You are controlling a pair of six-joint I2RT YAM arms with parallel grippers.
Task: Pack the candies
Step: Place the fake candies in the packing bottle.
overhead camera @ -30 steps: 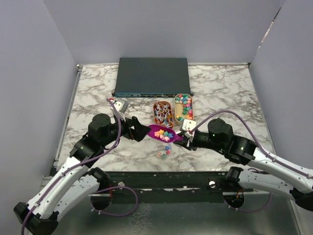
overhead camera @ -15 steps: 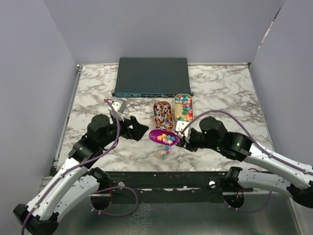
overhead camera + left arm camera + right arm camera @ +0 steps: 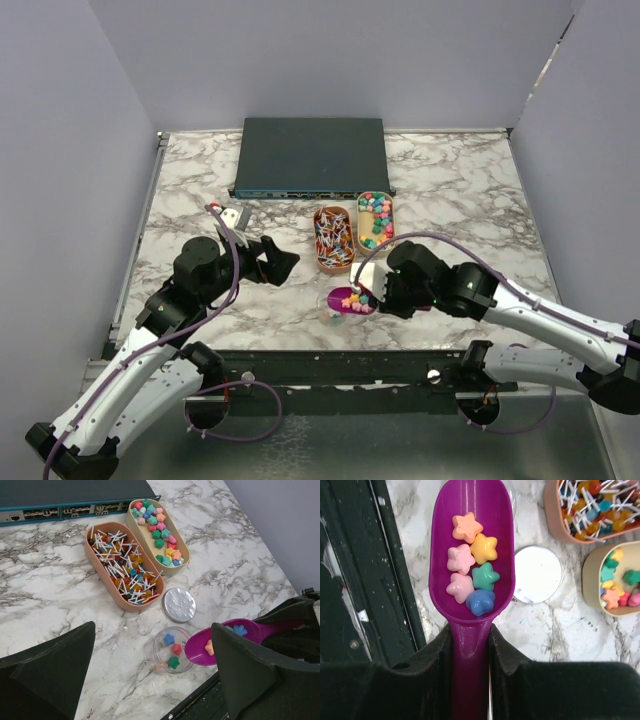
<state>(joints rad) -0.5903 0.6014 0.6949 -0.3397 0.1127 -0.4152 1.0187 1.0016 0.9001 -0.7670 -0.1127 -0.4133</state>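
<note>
Packing was found partly done: the right fingers (image 3: 512, 652) were clamped on the purple scoop (image 3: 470, 510), holding six candies (image 3: 471, 566) at the rim of the near jar (image 3: 170, 651), which contained only a few, the left fingers (image 3: 50, 670) stood wide apart and empty, and the far tray (image 3: 186, 560) was well stocked.

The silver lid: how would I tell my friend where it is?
Find the long dark box at the back of the marble table. In front of it lie two oval trays, and the lid lies flat by their near ends, next to a small clear jar. Nothing else there is a shiny silver circle.
</note>
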